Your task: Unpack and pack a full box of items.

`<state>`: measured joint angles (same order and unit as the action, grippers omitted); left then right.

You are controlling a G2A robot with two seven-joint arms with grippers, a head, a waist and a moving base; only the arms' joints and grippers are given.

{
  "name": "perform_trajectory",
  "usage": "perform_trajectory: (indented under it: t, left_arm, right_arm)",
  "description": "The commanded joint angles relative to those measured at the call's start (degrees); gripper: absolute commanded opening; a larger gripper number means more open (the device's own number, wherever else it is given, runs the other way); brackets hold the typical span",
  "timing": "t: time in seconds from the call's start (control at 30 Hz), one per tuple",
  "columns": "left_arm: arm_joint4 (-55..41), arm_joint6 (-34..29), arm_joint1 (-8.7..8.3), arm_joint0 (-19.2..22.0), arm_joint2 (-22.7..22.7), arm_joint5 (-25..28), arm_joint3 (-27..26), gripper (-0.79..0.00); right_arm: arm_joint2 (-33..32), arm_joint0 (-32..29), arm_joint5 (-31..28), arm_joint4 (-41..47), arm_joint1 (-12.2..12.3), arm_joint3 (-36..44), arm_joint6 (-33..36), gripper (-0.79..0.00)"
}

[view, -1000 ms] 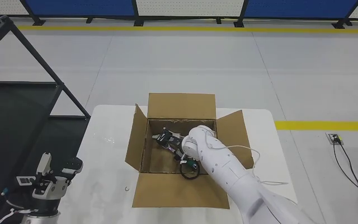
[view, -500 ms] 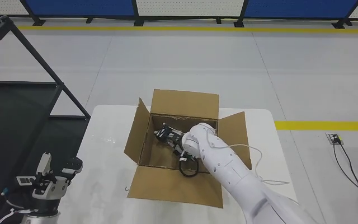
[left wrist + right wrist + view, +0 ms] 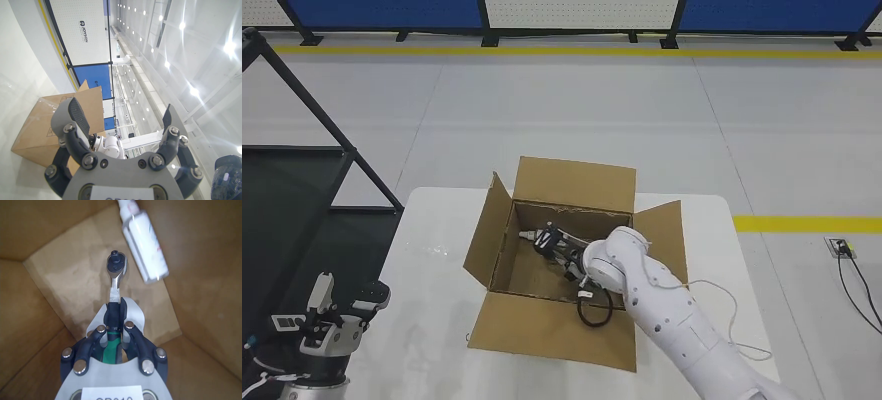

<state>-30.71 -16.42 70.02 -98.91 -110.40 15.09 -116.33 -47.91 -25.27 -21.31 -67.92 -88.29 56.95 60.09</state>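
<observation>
Inside the open cardboard box (image 3: 572, 185) on the white table (image 3: 432, 290), the right gripper (image 3: 116, 303) I am steering is clamped on the black neck of a green-handled ratchet (image 3: 116, 264). The steel head points at the cardboard floor, and I cannot tell whether it touches. A white bottle (image 3: 145, 251) lies close by, along a side wall of the box. The left gripper (image 3: 122, 111) hangs off to one side of the box, higher than the table top, its jaws spread wide with nothing between them. I cannot judge from here whether the ratchet is coming out or going in. With the flaps open, one tool in hand and the bottle yet to be handled, I reckon most of the job is still ahead. Compared with a second ago, the box has skewed on the table, its far flap swinging away and to the right. The right arm's elbow has drawn back towards the near right corner, while the gripper has risen a little inside the box.
</observation>
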Motion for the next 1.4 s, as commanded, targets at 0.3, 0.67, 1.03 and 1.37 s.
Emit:
perform_trajectory:
  t: [0.3, 0.67, 1.03, 1.37]
  left_arm:
    - [0.0, 0.0, 0.0, 0.0, 0.0, 0.0, 0.0, 0.0]
    - [0.0, 0.0, 0.0, 0.0, 0.0, 0.0, 0.0, 0.0]
    - [0.0, 0.0, 0.0, 0.0, 0.0, 0.0, 0.0, 0.0]
    - [0.0, 0.0, 0.0, 0.0, 0.0, 0.0, 0.0, 0.0]
  right_arm:
    - [0.31, 2.79, -2.21, 3.49, -0.68, -6.07, 4.1, -0.785]
    - [5.87, 9.01, 0.53, 5.45, -5.04, -20.13, 2.58, -0.717]
    - [8.25, 12.38, 0.75, 6.9, -8.22, -28.21, -0.08, -0.65]
    - [9.13, 14.43, 0.99, 7.66, -10.26, -33.67, -1.47, -0.554]
